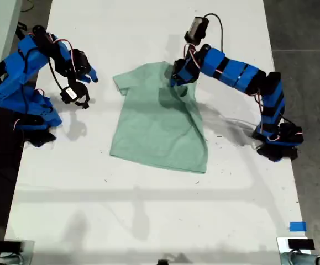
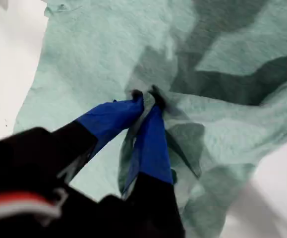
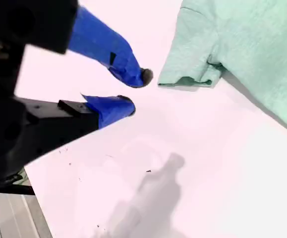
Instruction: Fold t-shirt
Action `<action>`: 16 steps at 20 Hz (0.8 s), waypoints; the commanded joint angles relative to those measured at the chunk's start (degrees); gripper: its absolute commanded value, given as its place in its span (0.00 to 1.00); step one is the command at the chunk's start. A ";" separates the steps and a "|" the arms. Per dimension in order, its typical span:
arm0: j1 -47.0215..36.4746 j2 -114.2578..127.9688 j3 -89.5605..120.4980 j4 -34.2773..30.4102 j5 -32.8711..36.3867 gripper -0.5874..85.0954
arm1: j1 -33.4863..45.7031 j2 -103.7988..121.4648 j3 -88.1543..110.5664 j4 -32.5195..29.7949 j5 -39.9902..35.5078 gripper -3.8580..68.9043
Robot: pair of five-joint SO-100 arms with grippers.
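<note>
The pale mint-green t-shirt (image 1: pixel 160 124) lies on the white table (image 1: pixel 148 215), its upper part at the exterior view's right bunched and folded over. My first gripper (image 1: pixel 176 77), on the arm at the exterior view's right, is shut on a pinch of that cloth; the first wrist view shows its blue fingers (image 2: pixel 148 101) closed with the t-shirt (image 2: pixel 103 54) gathered between them. My second gripper (image 1: pixel 88 83), at the exterior view's left, hangs open above bare table, apart from the shirt's sleeve (image 3: pixel 193 69). Its blue fingertips (image 3: pixel 126 106) hold nothing.
A strip of blue tape (image 1: pixel 297 226) lies near the table's front corner at the exterior view's right. Grey floor (image 1: pixel 309 33) borders the table on that side. Both arm bases stand at the table's side edges.
</note>
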 commanded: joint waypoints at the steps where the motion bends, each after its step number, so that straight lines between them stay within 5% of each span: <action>1: -0.62 1.49 -0.35 -1.23 0.26 0.09 | -2.29 -5.63 -7.73 -5.36 2.29 0.04; 2: -0.62 1.58 -0.26 -1.23 0.35 0.09 | -2.20 -7.73 -8.53 -5.63 2.29 0.06; 4: -0.62 1.67 -0.09 -1.23 0.44 0.11 | -1.93 -8.88 -11.87 -0.18 1.67 0.50; 12: -1.05 1.58 0.53 -2.55 0.44 0.13 | 4.83 15.38 -10.99 24.35 -6.33 0.38; 16: -1.93 -2.64 -2.11 -5.27 2.20 0.23 | 5.80 31.55 4.04 26.37 -7.56 0.36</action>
